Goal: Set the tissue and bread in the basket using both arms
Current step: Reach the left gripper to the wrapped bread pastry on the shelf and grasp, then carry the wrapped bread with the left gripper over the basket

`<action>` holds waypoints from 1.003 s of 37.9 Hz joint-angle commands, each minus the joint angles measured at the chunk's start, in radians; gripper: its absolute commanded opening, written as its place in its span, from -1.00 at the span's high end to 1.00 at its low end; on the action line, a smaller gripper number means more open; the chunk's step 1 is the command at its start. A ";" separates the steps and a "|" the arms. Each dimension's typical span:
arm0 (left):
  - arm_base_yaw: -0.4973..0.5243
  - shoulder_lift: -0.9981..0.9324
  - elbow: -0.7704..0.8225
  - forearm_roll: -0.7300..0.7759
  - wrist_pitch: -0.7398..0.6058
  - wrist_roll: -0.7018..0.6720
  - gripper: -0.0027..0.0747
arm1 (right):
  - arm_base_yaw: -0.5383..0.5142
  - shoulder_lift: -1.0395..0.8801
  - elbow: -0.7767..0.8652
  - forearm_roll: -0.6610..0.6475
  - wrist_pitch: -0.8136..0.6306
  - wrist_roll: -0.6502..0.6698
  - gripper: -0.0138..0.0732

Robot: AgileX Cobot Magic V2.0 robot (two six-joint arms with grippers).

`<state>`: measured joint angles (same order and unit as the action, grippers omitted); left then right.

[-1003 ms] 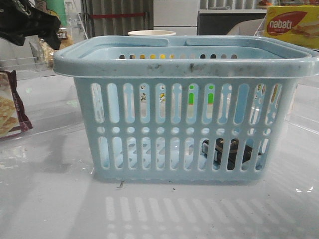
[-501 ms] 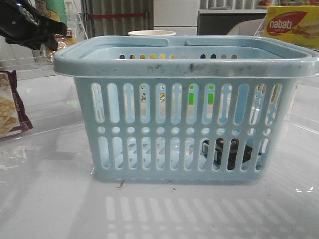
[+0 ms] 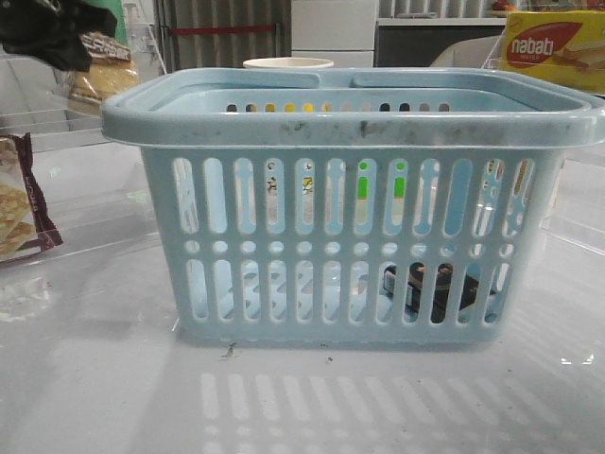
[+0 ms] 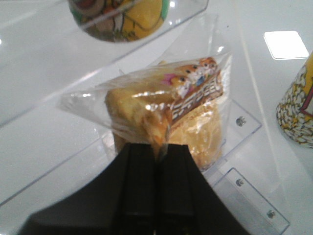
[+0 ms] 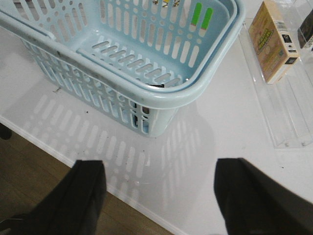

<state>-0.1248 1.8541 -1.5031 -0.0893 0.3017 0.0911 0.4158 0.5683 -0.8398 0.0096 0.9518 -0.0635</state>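
bread [image 4: 166,117] pinched at its wrapper in left hand [image 4: 157,161], lifted

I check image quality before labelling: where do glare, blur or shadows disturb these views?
Front view: left tool motion-blurred; slotted shadows before the light-blue plastic basket. Left wrist view: glare on the clear-wrapped tan bread pack. Right wrist view: right tool dark, unfocused.

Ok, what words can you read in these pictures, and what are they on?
"nabati": on the yellow box behind the basket.
The bread held by the left gripper: white characters on its dark band, too blurred to read.
The tan box: print too small to read.
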 commanded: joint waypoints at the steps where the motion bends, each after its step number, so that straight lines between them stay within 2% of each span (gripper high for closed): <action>1: 0.001 -0.128 -0.038 -0.010 -0.034 -0.009 0.70 | -0.001 0.002 -0.026 -0.010 -0.067 0.002 -0.63; 11: -0.005 -0.295 -0.038 -0.007 0.109 -0.007 0.70 | -0.001 0.002 -0.026 -0.010 -0.067 0.002 -0.63; 19: -0.069 -0.409 -0.038 -0.007 0.248 0.034 0.70 | -0.001 0.002 -0.026 -0.010 -0.067 0.002 -0.63; 29: -0.269 -0.461 -0.038 -0.007 0.330 0.072 0.70 | -0.001 0.002 -0.026 -0.010 -0.067 0.002 -0.63; 38: -0.447 -0.402 -0.036 -0.007 0.351 0.072 0.70 | -0.001 0.002 -0.026 -0.010 -0.067 0.002 -0.63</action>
<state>-0.5181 1.4599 -1.5037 -0.0875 0.7133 0.1611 0.4158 0.5683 -0.8398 0.0096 0.9518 -0.0635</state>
